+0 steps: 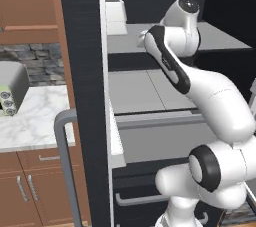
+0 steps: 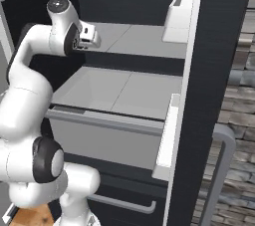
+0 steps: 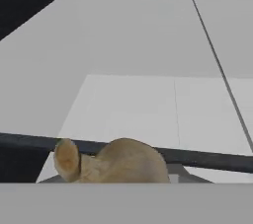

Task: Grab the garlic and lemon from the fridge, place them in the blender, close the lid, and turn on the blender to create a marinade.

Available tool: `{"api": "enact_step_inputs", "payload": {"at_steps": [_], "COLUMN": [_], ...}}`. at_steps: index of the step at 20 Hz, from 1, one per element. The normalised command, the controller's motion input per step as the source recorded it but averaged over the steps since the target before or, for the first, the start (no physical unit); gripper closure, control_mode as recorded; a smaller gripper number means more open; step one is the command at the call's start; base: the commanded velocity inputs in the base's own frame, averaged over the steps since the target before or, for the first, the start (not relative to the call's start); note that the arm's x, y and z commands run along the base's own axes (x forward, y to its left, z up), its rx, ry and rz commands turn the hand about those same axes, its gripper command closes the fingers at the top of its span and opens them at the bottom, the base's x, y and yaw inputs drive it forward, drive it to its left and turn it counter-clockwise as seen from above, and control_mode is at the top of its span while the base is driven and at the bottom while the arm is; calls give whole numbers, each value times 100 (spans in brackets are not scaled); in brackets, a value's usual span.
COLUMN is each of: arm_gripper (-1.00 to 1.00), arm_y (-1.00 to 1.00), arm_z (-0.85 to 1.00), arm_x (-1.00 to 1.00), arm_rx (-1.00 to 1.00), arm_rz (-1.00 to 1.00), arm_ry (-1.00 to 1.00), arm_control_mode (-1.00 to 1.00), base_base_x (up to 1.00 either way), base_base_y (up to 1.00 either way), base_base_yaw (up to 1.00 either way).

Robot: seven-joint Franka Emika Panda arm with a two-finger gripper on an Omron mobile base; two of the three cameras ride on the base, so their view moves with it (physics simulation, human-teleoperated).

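Observation:
The fridge [image 1: 82, 96] stands open, its light grey shelves [image 2: 119, 90] facing me. The tan garlic [image 3: 118, 164] lies sideways at the bottom of the hand view, pointed tip to the left, right at the fingers and above a shelf's dark front edge. My gripper [image 2: 94, 37] is reached in over the upper shelf at the fridge's left side and is shut on the garlic. In the left base view my own forearm covers the hand. The lemon, the blender and the lid are out of view.
White door bins [image 1: 115, 16] [image 2: 169, 140] line the open door, whose grey bar handle [image 1: 65, 161] juts toward me. A grey drawer [image 2: 99, 135] sits under the shelves. Left of the fridge are a marble counter [image 1: 35, 116] and a grey appliance [image 1: 10, 91].

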Motion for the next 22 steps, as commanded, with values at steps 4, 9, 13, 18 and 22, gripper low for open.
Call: {"api": "enact_step_inputs", "payload": {"at_steps": [4,9,13,18,22], "arm_gripper": [100,100,100,100,100], "arm_y": [-16,-24,-8,1,1], "arm_z": [0,0,-4,-36,-51], "arm_x": [-100,-100,-100,-88,-79], "arm_rx": [6,8,4,0,0], "arm_rz": [0,-1,-5,-6,-1], "arm_ry": [-1,0,0,16,18], "arm_control_mode": [-100,-100,-100,-100,-100], "base_base_x": [0,0,0,0,0], "base_base_y": [0,0,0,0,0], "base_base_yaw": [0,0,0,0,0]}}
